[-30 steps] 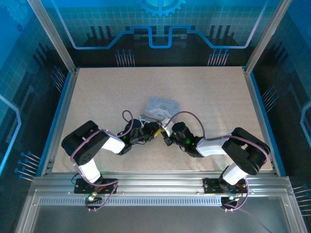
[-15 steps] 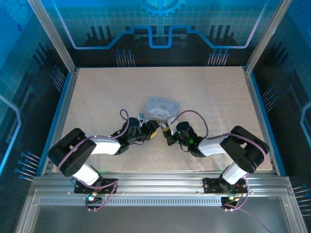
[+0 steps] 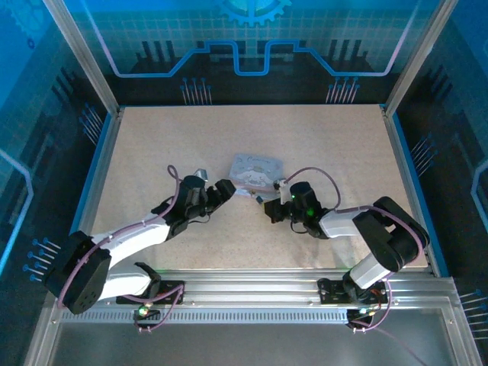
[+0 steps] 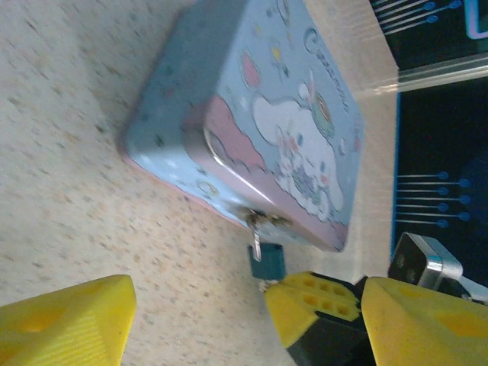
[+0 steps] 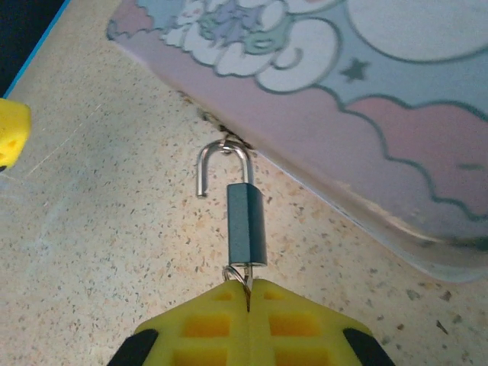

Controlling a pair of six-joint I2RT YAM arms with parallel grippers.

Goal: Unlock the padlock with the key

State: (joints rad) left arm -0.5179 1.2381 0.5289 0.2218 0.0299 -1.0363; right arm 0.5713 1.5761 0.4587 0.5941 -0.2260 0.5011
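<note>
The padlock (image 5: 247, 225) looks already unlocked. Its shackle is sprung with one leg free, and the bend is hooked through the clasp of the tin (image 5: 427, 114), with the body held just beside it. The right end effector (image 5: 248, 301) is pressed together on the key (image 5: 238, 276) at the lock's base. The left end effector (image 3: 221, 188) is spread and empty, nearby. At most, unhooking remains.

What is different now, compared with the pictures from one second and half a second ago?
The left gripper drew back to the left, away from the padlock, and now stands open; its arm pulled back too. The right gripper stayed by the padlock, shut on the key at its bottom end. The tin kept its place.
</note>
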